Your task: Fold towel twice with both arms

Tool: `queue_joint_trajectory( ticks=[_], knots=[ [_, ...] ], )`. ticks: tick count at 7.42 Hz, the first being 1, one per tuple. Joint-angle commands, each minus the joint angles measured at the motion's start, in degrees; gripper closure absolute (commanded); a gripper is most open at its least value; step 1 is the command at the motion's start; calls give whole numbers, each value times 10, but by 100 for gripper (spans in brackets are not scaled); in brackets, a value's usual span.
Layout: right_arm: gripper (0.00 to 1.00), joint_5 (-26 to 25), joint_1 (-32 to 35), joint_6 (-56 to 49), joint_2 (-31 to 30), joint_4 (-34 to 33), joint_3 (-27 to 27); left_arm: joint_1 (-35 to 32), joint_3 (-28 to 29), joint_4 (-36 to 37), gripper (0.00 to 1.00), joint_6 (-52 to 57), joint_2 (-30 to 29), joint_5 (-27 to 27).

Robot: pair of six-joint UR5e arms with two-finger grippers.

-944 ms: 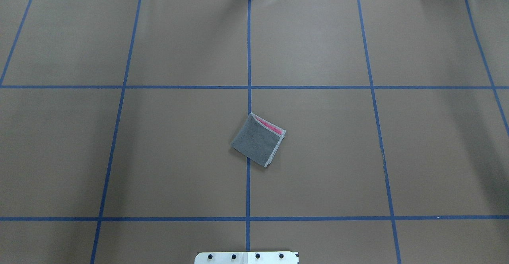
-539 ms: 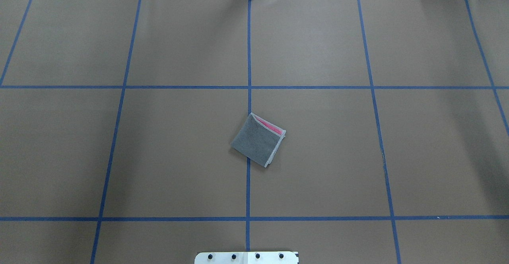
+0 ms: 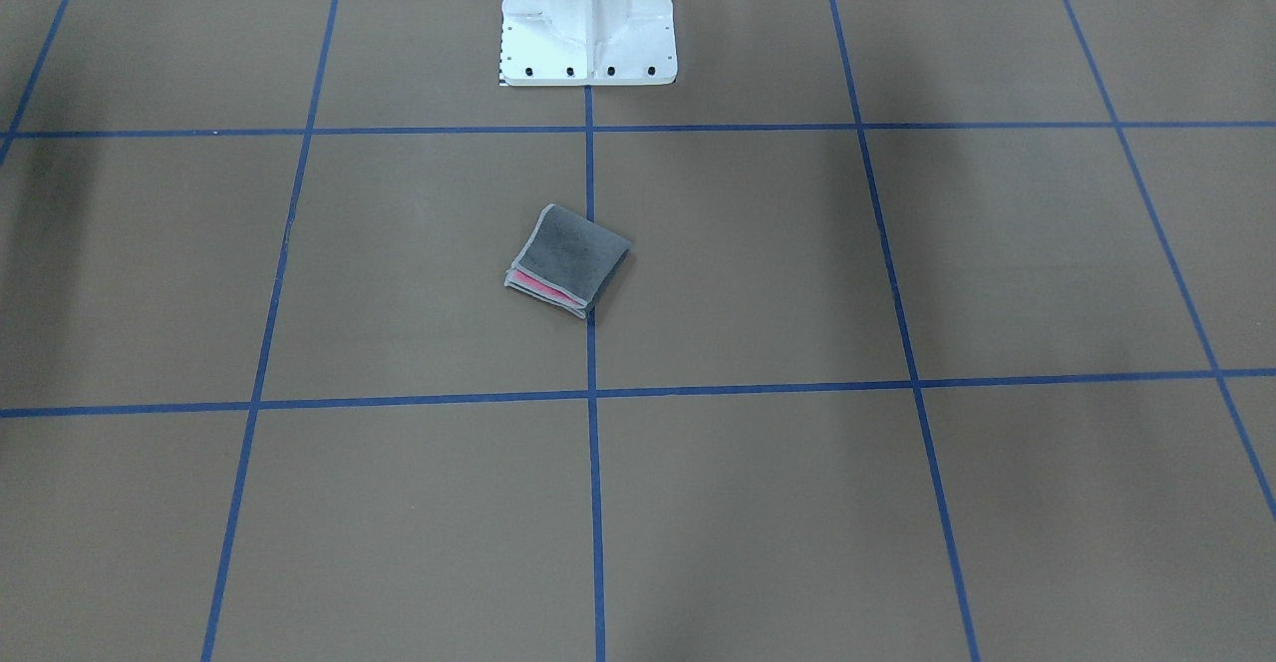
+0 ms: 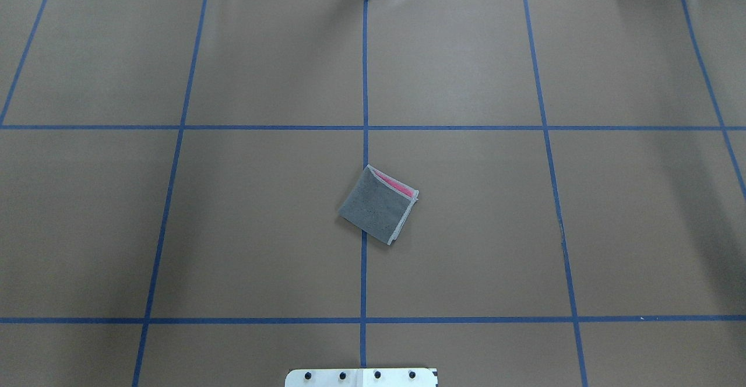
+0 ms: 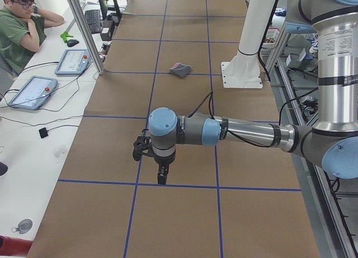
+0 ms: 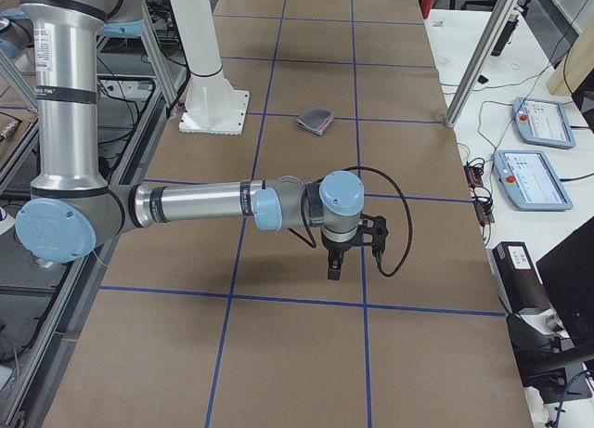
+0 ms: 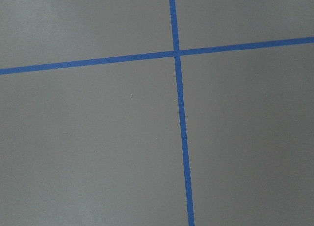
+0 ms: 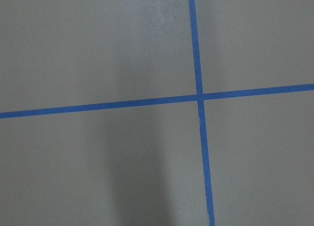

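The towel [image 4: 376, 205] lies folded into a small square near the table's centre, dark grey face up, with a pink strip showing at one edge [image 3: 543, 286]. It also shows small in the side views [image 5: 180, 70] [image 6: 315, 122]. Nothing touches it. My left gripper [image 5: 162, 177] hangs over the table far from the towel, and it shows only in the exterior left view. My right gripper [image 6: 334, 268] shows only in the exterior right view, also far from the towel. I cannot tell whether either gripper is open or shut. Both wrist views show only brown table and blue tape.
Brown paper with a blue tape grid [image 4: 364, 84] covers the table. The white pedestal base [image 3: 588, 14] stands at the robot's side. A person [image 5: 19, 28] sits at a side bench with tablets [image 5: 72, 61]. The exterior right view also shows tablets [image 6: 534, 177] on the same bench.
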Motion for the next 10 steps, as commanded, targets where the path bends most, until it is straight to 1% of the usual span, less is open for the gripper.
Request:
queue_joint_trajectory(
  ticks=[1, 3, 4, 5, 7, 10],
  knots=[
    [0, 1, 0, 0, -7, 0, -2, 0, 6, -1, 0, -1, -5, 0],
    [0, 2, 1, 0, -8, 0, -10, 0, 8, -1, 0, 1, -5, 0],
    [0, 14, 2, -6, -10, 5, -7, 0, 5, -1, 0, 1, -5, 0],
    [0, 16, 2, -7, -11, 25, -7, 0, 5, -1, 0, 1, -6, 0],
    [0, 15, 12, -9, -14, 38, -8, 0, 3, -1, 0, 1, -6, 0],
    [0, 11, 22, -8, -7, 32, -1, 0, 3, -1, 0, 1, -6, 0]
  ],
)
